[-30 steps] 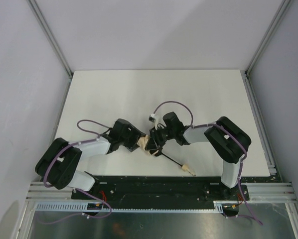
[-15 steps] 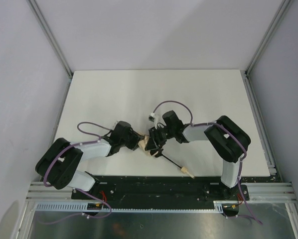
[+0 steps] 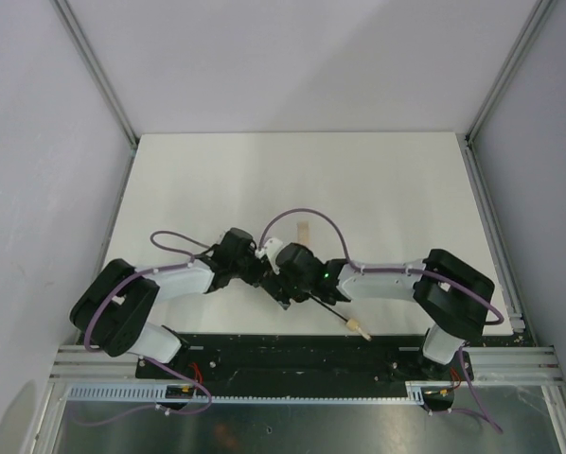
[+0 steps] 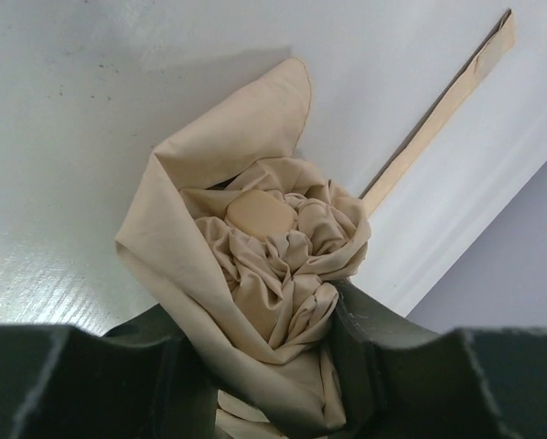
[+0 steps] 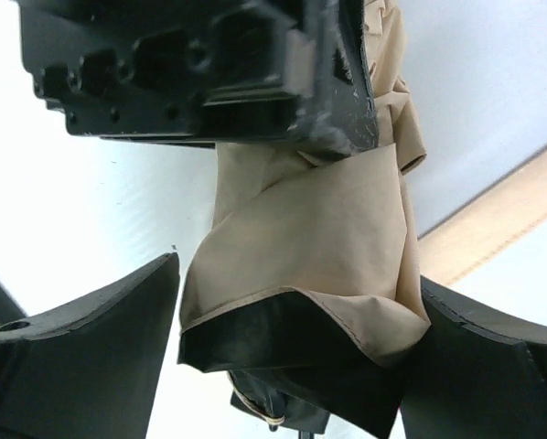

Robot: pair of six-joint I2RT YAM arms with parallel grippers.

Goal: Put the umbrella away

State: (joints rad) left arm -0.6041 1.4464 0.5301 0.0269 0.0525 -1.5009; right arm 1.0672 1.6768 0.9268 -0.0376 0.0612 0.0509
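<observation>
The umbrella (image 4: pixel 255 247), bunched beige fabric, is clamped in the left claw (image 4: pixel 264 361) mid-furling. The right claw (image 5: pixel 296 302), apparently open around it, should regrip next.

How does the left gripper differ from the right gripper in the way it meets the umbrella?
The left gripper is shut on the umbrella fabric; the right gripper is open, one finger clear of it. The left gripper holds the crumpled tip end; the right gripper sits nearer the shaft. Both straddle the fabric.
</observation>
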